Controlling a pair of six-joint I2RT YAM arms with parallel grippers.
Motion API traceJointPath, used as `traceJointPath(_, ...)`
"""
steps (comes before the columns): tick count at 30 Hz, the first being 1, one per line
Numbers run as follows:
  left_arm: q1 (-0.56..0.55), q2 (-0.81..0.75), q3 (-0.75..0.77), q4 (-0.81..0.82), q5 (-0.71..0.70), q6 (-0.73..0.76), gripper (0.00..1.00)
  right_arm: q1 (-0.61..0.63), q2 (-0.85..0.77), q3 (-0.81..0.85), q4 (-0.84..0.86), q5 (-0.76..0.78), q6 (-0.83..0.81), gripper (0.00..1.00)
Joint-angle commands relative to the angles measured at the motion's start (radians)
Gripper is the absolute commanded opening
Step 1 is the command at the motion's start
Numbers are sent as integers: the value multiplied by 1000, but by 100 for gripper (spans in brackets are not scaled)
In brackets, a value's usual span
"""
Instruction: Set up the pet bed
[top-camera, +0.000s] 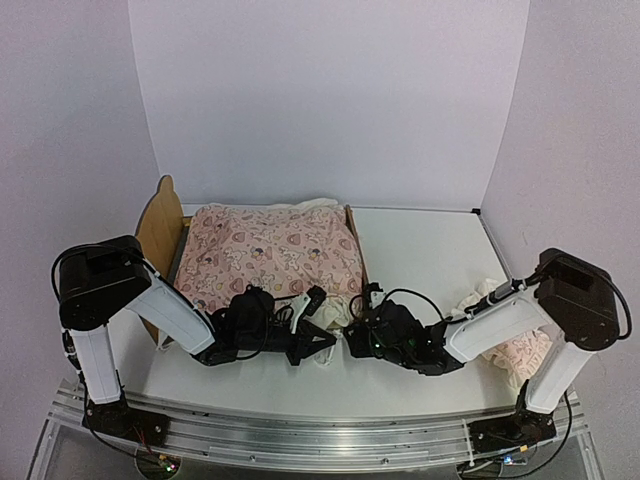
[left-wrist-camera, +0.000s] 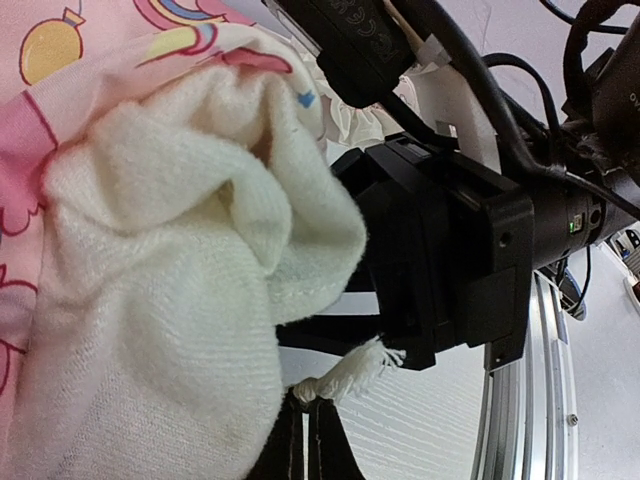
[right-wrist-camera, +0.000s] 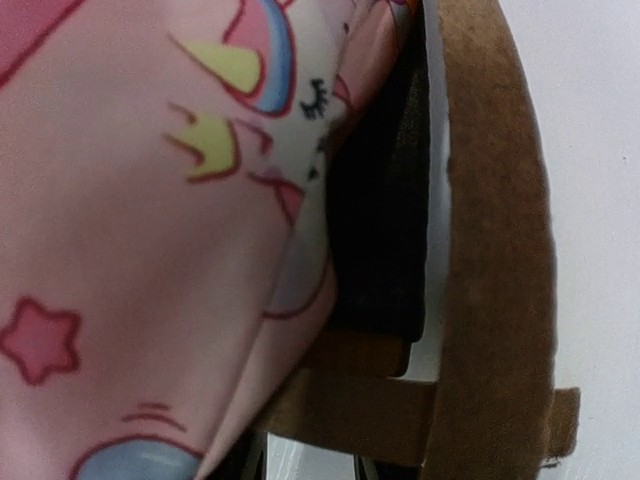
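White worktop (top-camera: 420, 250), plain white walls (top-camera: 330, 100); pet bed (top-camera: 160, 225) under pink quilt (top-camera: 270, 255). Left gripper (left-wrist-camera: 308, 420) clenched at quilt tassel (left-wrist-camera: 355, 372); right gripper (right-wrist-camera: 310, 462) state: partly open; whether closing, cannot tell. Moulded housing marks (left-wrist-camera: 360, 30) illegible.

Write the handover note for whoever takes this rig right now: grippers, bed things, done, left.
The left gripper is shut at the bed's near side, cream fabric bunched against it; whether it pinches any, I cannot tell.
The right gripper is beside it at the foot-end corner; partly open, whether closing I cannot tell.
The pet bed stands on the left of the table, with the quilt spread over it.
The pillow lies at far right, off the bed.
Done: quilt on. Left: probably tidy the near edge, place the pillow.
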Motion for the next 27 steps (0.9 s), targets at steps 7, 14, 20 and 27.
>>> traceJointPath(7, 0, -16, 19, -12, -46, -11, 0, -1, -40, -22, 87, 27, -49, 0)
traceJointPath(14, 3, -6, 63, -114, -70, -90, 0, 0, -190, -34, -76, -153, -165, 0)
traceJointPath(20, 14, 7, 115, -167, -92, -115, 0, -1, -249, 49, -348, -372, -259, 0)
traceJointPath(27, 21, 35, 183, -282, -26, -78, 0, 0, -287, 80, -425, -423, -324, 0)
